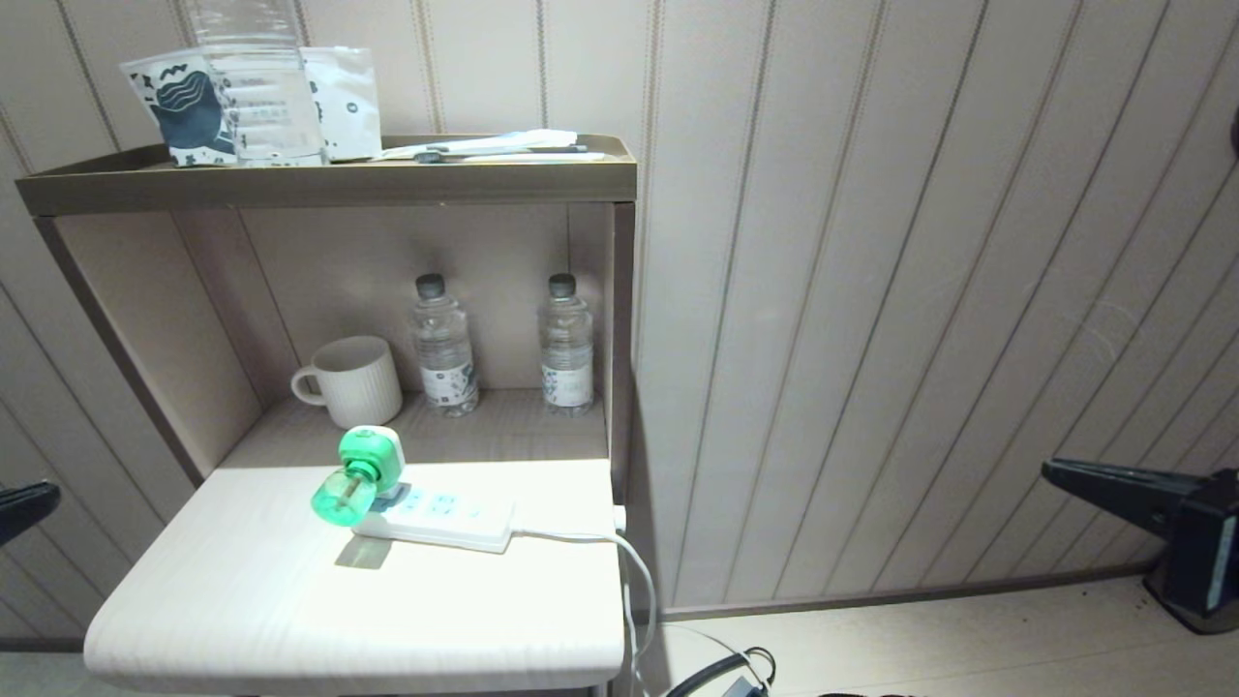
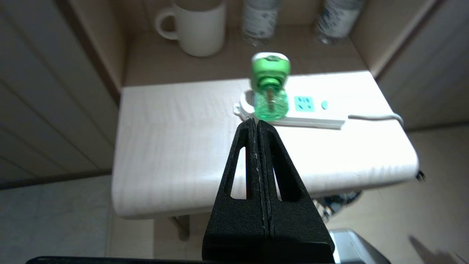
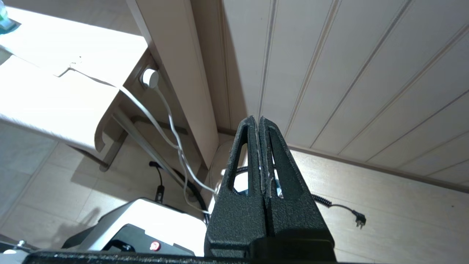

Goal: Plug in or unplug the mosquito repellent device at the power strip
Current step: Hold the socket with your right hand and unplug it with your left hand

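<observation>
Device [image 2: 270, 86] sits beyond closed left gripper [image 2: 256, 123].

Both grippers, left gripper [image 2: 256, 123] and right gripper [image 3: 258, 120], are matte black, grainy-textured wedges with triangular cut-outs.

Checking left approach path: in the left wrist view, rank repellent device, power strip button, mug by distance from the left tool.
From the shut left tool:
1. Mosquito repellent device, plugged in straight ahead.
2. Power strip button, off toward the cord end.
3. Mug, back in the shelf recess.
</observation>
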`<state>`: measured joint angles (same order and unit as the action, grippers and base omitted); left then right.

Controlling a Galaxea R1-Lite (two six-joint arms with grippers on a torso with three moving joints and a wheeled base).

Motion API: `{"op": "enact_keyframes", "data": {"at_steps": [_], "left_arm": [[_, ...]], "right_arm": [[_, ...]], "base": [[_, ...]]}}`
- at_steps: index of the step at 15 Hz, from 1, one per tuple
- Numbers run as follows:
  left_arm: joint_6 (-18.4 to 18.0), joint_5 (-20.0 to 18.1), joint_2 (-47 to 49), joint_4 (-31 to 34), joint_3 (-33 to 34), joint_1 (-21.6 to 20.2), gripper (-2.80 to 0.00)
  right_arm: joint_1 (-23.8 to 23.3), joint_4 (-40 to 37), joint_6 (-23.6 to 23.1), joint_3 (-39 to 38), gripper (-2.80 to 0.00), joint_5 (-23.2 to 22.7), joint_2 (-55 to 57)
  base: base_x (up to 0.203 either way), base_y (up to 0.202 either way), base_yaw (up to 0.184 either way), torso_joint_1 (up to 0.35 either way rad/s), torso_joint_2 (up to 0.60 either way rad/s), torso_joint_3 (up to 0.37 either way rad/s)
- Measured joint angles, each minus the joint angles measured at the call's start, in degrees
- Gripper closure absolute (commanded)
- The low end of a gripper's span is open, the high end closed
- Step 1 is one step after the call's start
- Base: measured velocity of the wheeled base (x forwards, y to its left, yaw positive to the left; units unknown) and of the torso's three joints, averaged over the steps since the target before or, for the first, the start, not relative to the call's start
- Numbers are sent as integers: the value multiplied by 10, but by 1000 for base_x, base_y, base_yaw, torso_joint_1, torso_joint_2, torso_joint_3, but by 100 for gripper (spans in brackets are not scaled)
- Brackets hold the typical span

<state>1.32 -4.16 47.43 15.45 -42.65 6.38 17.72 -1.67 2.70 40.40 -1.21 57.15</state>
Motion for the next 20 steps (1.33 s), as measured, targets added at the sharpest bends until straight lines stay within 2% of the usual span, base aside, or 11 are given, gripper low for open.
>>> {"op": "enact_keyframes", "data": {"at_steps": [2, 4, 6, 13, 14, 17, 20], "left_arm": [[10, -1, 59, 70, -55, 47, 0], [15, 1, 116, 101, -85, 70, 0], [17, 3, 180, 119, -114, 79, 0], [41, 4, 366, 200, -284, 88, 0], [42, 4, 384, 221, -307, 88, -280], [42, 2, 431, 293, -382, 89, -280], [43, 8, 467, 313, -419, 98, -280]], "right_arm": [[9, 0, 1, -1, 0, 0, 11], [22, 0, 4, 5, 0, 3, 21], [26, 0, 4, 10, 0, 4, 27], [27, -2, 4, 5, 0, 5, 31], [27, -2, 4, 4, 0, 5, 31], [27, -2, 4, 0, 0, 5, 31], [27, -2, 4, -5, 0, 4, 31]], "base": [[0, 0, 0, 0, 0, 0], [0, 0, 0, 0, 0, 0], [0, 0, 0, 0, 0, 0], [0, 0, 0, 0, 0, 0], [0, 0, 0, 0, 0, 0], [0, 0, 0, 0, 0, 0], [0, 0, 0, 0, 0, 0]]}}
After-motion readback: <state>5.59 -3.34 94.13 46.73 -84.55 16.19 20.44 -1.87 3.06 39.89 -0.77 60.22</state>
